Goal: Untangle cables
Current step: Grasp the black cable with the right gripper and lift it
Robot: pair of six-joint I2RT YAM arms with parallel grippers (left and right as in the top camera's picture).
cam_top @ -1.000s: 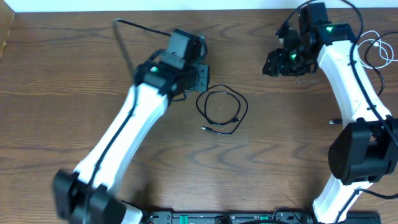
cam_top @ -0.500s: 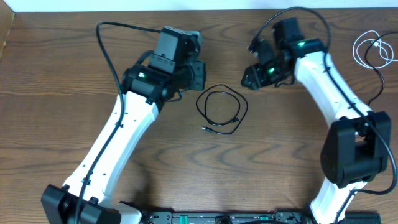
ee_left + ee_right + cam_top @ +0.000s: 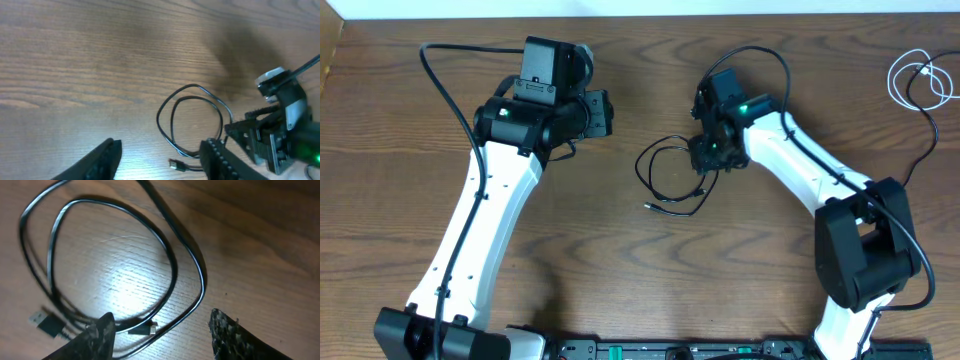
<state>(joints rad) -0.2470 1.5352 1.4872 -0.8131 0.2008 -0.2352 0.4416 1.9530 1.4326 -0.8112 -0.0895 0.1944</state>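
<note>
The black cable [image 3: 668, 178] lies in a loose double loop on the wood at mid-table, both plug ends free. The white cable [image 3: 917, 82] is coiled at the far right edge, apart from it. My right gripper [image 3: 706, 160] hovers open over the black loop's right side. In the right wrist view the black cable [image 3: 116, 262] and its small plug [image 3: 146, 329] lie on the table between the fingers [image 3: 91, 339], ungripped. My left gripper [image 3: 608, 113] stands open to the left of the coil, holding nothing. The left wrist view shows the black cable [image 3: 191, 120] ahead of the open left gripper [image 3: 161, 162].
Thick black arm cables arc over the table behind each arm [image 3: 445, 75]. The right arm's body [image 3: 277, 135] fills the right side of the left wrist view. A pale wall strip [image 3: 620, 8] runs along the far table edge.
The right arm swung left from just beyond and right of the black coil to over it. The left arm drew back to the left, away from the coil, and its jaws opened.
</note>
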